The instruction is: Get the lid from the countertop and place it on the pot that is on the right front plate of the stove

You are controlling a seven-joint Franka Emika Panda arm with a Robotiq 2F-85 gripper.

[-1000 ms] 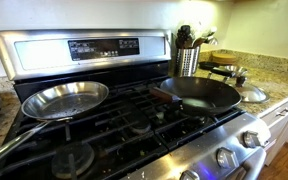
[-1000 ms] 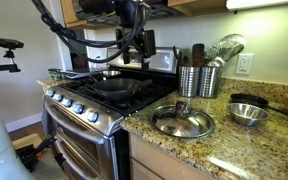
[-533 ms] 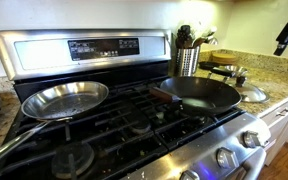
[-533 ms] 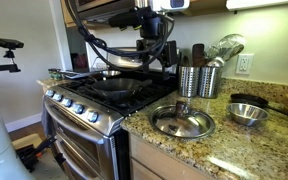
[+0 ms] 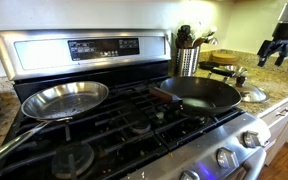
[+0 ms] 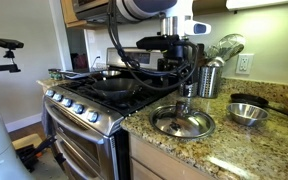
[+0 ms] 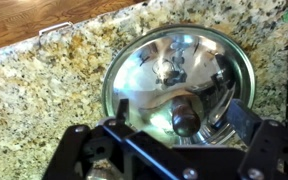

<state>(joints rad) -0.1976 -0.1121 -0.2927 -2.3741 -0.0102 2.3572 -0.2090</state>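
Claw (image 6: 188, 88) open above the lid (image 6: 182, 122) on the countertop (image 6: 234, 150); lid's rim partly hidden in wrist view

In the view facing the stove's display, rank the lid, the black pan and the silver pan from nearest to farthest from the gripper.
1. Lid, on the countertop below the gripper.
2. Black pan, on the burner beside the counter.
3. Silver pan, across the stove, farthest.

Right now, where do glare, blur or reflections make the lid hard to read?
Wrist view: the lid is full of bright mirror reflections, its knob slightly soft. In an exterior view: the lid is clear, with mild shine. In an exterior view: only a small part shows, beyond the pot.
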